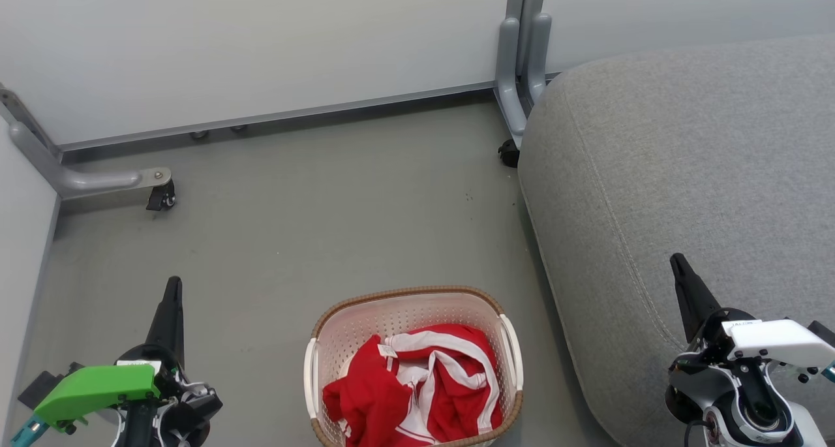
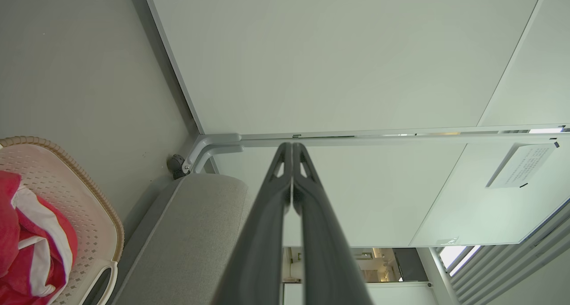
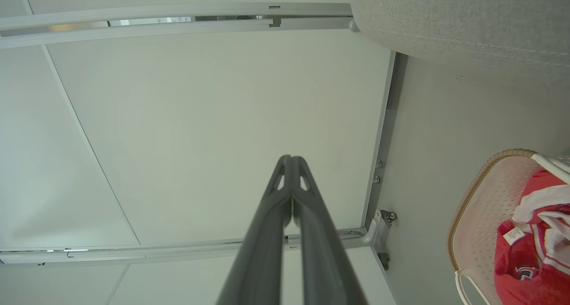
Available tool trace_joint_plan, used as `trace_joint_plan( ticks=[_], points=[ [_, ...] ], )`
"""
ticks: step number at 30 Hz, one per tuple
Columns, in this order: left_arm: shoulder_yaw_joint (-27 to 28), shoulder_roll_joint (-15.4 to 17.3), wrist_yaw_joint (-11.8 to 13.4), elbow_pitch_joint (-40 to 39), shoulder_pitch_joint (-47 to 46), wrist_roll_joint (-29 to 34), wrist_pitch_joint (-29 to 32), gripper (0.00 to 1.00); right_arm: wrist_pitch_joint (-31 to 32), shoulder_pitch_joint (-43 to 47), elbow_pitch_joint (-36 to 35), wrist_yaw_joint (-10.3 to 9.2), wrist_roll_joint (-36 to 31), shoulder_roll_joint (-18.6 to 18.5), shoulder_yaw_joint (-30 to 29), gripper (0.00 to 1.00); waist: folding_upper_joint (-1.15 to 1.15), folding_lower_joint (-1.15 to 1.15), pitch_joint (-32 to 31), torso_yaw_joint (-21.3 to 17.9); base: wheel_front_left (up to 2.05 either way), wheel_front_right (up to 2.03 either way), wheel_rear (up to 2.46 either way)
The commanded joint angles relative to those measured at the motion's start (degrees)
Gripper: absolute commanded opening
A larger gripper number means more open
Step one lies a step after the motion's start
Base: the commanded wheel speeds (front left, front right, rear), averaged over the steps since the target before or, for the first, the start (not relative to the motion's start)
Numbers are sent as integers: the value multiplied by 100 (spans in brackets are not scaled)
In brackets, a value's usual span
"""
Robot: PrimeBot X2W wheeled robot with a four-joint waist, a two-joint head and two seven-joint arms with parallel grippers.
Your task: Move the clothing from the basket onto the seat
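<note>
I had the cream laundry basket (image 1: 406, 294) on the grey floor (image 1: 293, 225), near the rounded front edge of the light-grey seat (image 1: 685, 160) but not touching it. The red clothing (image 1: 417, 388), banded in white, lay bunched inside the basket with a small white tag showing on top. My left gripper (image 1: 173, 285) sat over the floor to the basket's left, fingers pressed together on nothing. My right gripper (image 1: 678, 264) showed against the seat's near part, its fingers likewise pressed together and empty.
</note>
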Motion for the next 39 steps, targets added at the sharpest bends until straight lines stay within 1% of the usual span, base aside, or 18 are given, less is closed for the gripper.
trace_joint_plan(
  ticks=[1, 13, 14, 18, 29, 35, 39],
  points=[
    [9, 36, -24, -5, -63, -17, 20, 0, 15, -27, 6, 2, 40, -7, -2, 0, 0, 0, 0, 0, 0, 0, 0],
    [9, 36, -24, -5, -63, -16, 20, 0, 15, -27, 6, 2, 40, -7, -2, 0, 0, 0, 0, 0, 0, 0, 0],
    [0, 0, -1, -1, 0, 1, -2, 100, -1, 0, -1, 0, -1, 0, 0, 100, 0, 0, 0, 0, 0, 0, 0],
    [-19, -33, 11, 197, 152, 2, -6, 100, -8, 150, 195, -1, -5, 50, 10, 100, 0, 0, 2, 0, 0, 0, 0],
    [-62, -24, 7, 52, 261, 113, -318, 100, -321, 194, 38, -1, -188, 40, 107, 100, 0, 0, -16, -15, 0, 0, 0],
    [-31, -19, 5, 9, 315, 258, -475, 100, -478, 179, 7, 0, -524, 35, 131, 100, 0, 0, -28, -22, 0, 0, 0],
    [20, -16, 4, -36, 342, 457, -572, 100, -576, 150, -53, 0, -1009, 32, 85, 100, 0, 0, -34, -25, 0, 0, 0]
  ],
)
